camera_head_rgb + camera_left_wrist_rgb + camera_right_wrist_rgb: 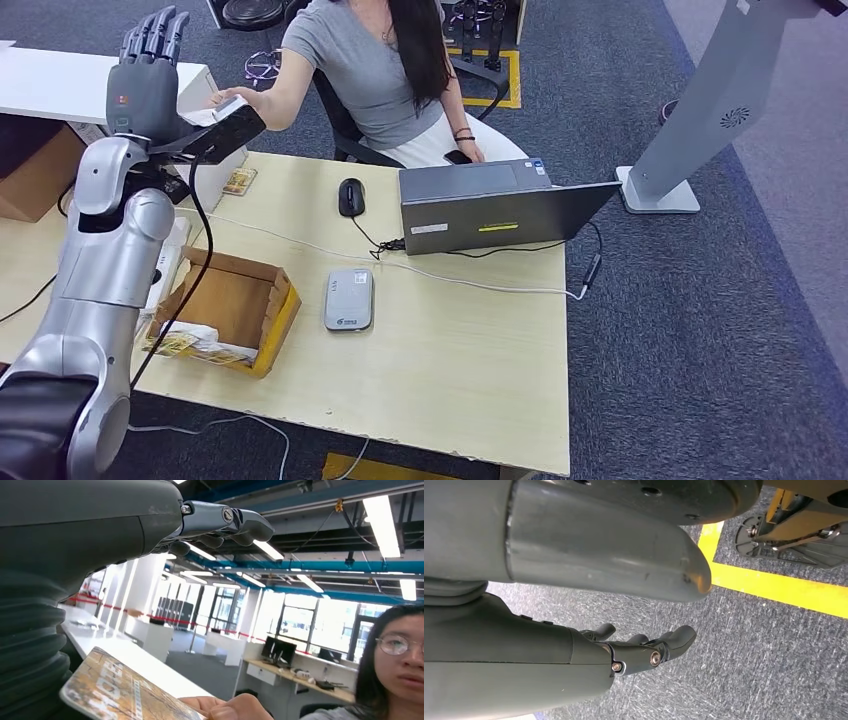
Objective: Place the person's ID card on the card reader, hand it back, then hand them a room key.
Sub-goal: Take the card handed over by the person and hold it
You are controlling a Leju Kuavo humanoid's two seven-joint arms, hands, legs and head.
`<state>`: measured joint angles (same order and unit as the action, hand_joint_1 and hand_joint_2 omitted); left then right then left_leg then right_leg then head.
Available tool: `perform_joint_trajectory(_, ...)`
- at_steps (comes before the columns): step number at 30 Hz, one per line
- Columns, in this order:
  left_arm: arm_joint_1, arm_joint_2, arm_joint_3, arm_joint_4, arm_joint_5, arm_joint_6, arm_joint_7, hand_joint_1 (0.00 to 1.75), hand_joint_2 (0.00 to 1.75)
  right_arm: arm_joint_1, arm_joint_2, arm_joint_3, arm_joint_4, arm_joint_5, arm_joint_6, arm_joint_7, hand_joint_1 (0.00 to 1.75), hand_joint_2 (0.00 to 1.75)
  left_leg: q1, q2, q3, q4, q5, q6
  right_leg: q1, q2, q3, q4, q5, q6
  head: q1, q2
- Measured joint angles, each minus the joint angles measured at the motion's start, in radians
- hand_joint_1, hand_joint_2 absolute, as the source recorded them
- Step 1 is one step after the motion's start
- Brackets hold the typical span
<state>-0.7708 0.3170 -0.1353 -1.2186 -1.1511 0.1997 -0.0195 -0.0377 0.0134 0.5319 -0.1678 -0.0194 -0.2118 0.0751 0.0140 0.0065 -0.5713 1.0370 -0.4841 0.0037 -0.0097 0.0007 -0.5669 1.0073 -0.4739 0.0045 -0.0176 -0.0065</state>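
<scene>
My left hand is raised at the table's far left corner, fingers stretched out and apart. A seated person reaches an arm towards it. Their fingers hold a brown-and-orange patterned card up beside my palm; I cannot tell whether the card touches it. The grey-white card reader lies flat mid-table with nothing on it. My right hand hangs over the dark carpet, fingers loosely bent, holding nothing.
An open cardboard box holding cards sits left of the reader. Another card lies near the far edge. A laptop, a mouse and cables cross the table's far half. A grey kiosk stand rises at the right.
</scene>
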Motion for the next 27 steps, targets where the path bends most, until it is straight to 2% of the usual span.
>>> perform_joint_trajectory(7,-0.048,0.025,-0.04,0.044,-0.063,0.019,0.035,0.0,1.75,-0.003,0.0,0.01,0.0,0.011,0.004,0.009,0.0,0.0,0.0,0.0,0.0,0.0,0.0,0.0,0.0,0.0,0.0,0.0,0.0,-0.001,0.0,0.0)
perform_joint_trajectory(24,-0.054,0.032,-0.05,0.062,-0.064,0.019,0.036,0.0,1.75,-0.004,0.0,0.011,0.0,0.011,0.004,0.009,0.0,0.0,0.0,0.0,-0.001,0.0,0.001,-0.001,0.0,0.0,-0.001,0.0,0.0,-0.001,0.0,0.0)
perform_joint_trajectory(27,-0.055,0.039,-0.055,0.096,-0.091,0.024,0.055,1.31,1.75,-0.005,0.0,0.014,0.0,0.014,0.006,0.018,0.0,0.0,0.0,0.0,-0.001,0.0,0.001,-0.001,0.0,0.0,-0.001,0.0,0.001,-0.001,0.0,0.0)
